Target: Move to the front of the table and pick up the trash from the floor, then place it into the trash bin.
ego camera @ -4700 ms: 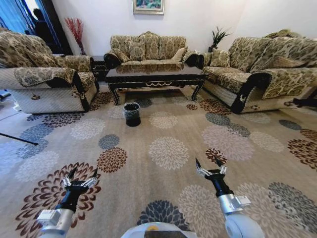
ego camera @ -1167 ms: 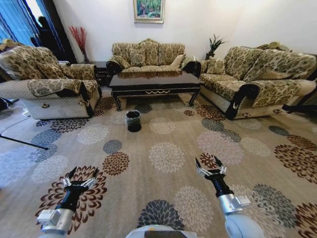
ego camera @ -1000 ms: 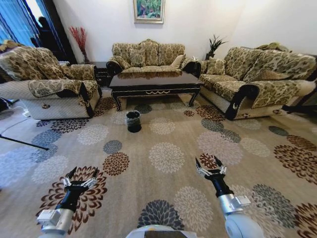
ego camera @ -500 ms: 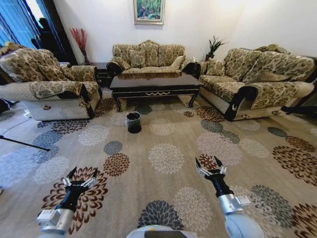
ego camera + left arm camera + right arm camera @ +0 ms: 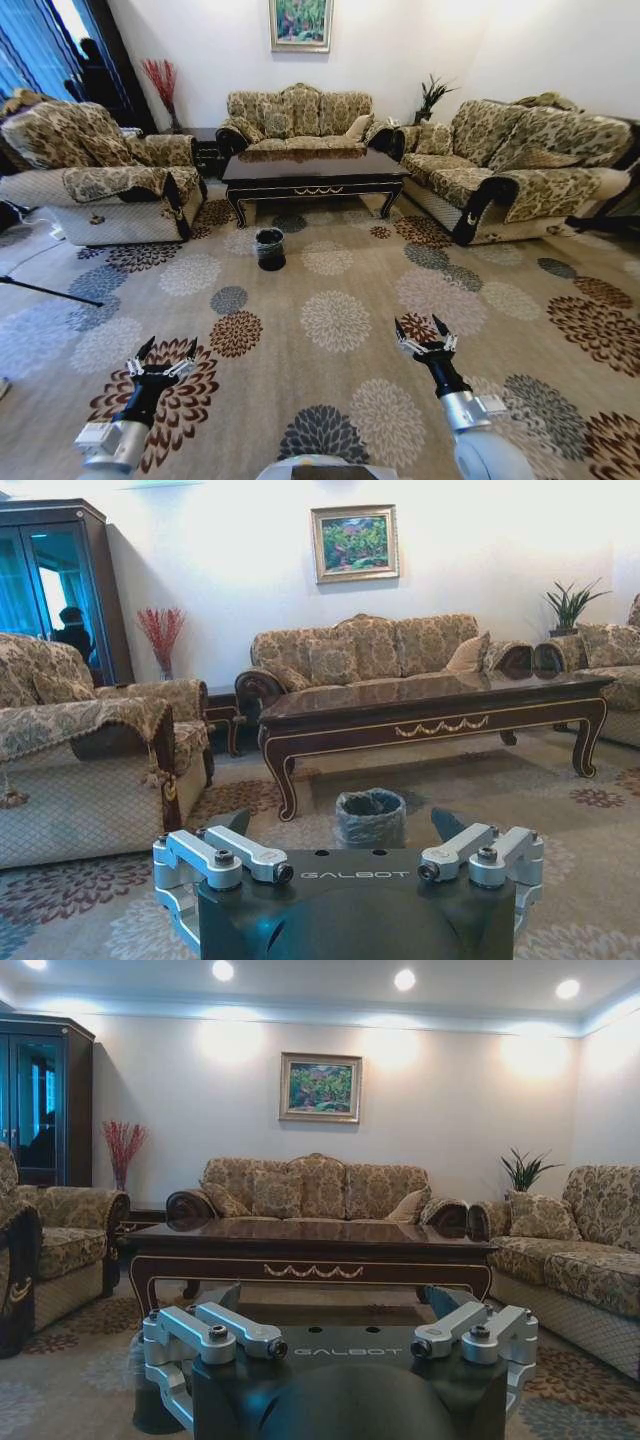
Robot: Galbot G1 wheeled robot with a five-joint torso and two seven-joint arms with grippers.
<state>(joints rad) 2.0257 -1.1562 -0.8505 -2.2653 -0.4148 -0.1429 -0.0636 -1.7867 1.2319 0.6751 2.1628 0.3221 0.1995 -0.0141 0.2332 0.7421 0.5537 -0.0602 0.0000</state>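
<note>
Across the floor, the table lies crosswise behind the trash bin; both end effectors hover released.

The head camera looks forward and down from high over the floor. Both wrist cameras sit low, facing the distant table, which all three views share.
</note>
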